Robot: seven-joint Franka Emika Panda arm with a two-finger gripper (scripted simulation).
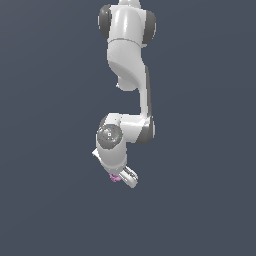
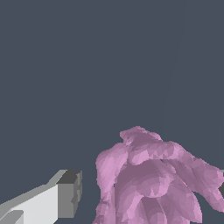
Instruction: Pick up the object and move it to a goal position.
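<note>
Closest to my wrist camera, the object (image 2: 153,179), pink-purple with swirled, rose-like ridges, sits between my fingers. One white finger with a grey pad (image 2: 69,194) stands just beside it with a narrow gap showing; the opposite finger is barely visible at the frame's edge. I cannot tell whether I am clamping it. Farther out, the exterior view shows my gripper (image 1: 122,177) tilted, the object (image 1: 114,178) peeking from it, dark floor (image 1: 200,200) beyond.
</note>
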